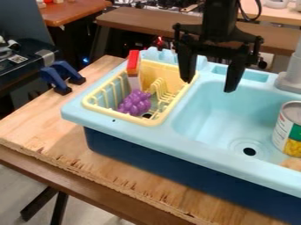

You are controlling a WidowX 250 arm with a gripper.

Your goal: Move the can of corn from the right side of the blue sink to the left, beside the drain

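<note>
gripper (208,85): fingers wide, holding nothing, above blue sink (220,116) | purple grapes (136,104), red-topped box (134,68): in yellow basket (169,73), walls probably stop them rolling or tipping out | can (290,132): in sink

no legible words, can label (287,132) with tiny print, square code sticker (17,59) at far left

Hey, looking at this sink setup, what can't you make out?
All in the camera view:
- Can: its right side is cut off by the right edge.
- Tan thing below it: cut off by the same edge, so I can't tell what it is.
- Red-topped box: its lower end is hidden behind the purple grapes.
- Arm above the gripper: cut off by the top edge.
</note>
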